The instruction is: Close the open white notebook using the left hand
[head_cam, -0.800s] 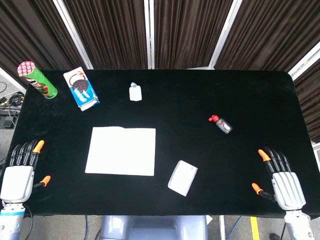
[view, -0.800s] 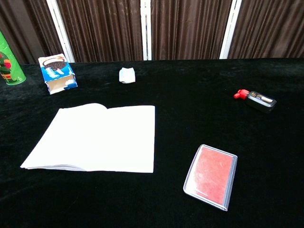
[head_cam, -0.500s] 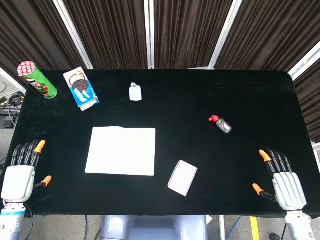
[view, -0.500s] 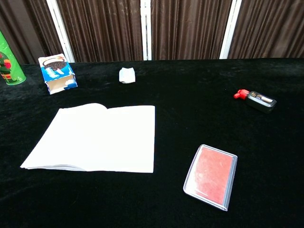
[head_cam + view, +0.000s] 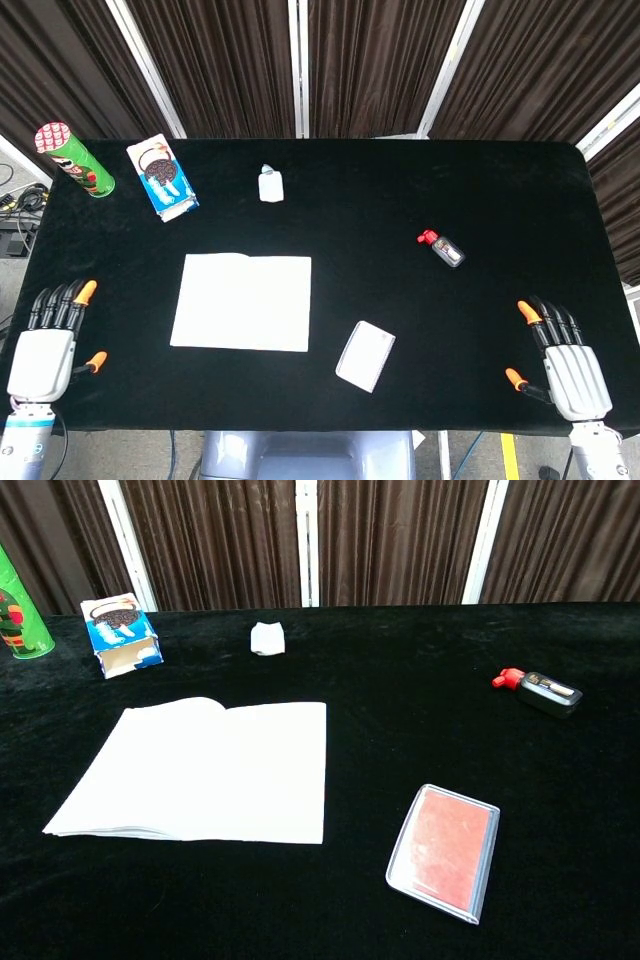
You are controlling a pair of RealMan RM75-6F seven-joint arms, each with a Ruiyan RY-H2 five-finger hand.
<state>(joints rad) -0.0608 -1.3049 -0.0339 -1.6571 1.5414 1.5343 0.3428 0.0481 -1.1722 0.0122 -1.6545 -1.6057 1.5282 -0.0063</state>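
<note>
The open white notebook (image 5: 243,302) (image 5: 200,770) lies flat on the black table, left of centre, pages up. My left hand (image 5: 45,345) rests at the table's front left corner, fingers apart and holding nothing, well left of the notebook. At the front right corner lies my right hand (image 5: 568,356), fingers spread, nothing in it. Neither hand shows in the chest view.
A green tube can (image 5: 73,158) and a blue cookie box (image 5: 162,179) stand at the back left. A small white bottle (image 5: 270,184) lies behind the notebook. A red-capped dark item (image 5: 441,247) sits right of centre; a flat clear-edged pouch (image 5: 365,356) (image 5: 444,850) lies front centre.
My left hand has drifted slightly right. The notebook and my right hand have not visibly moved.
</note>
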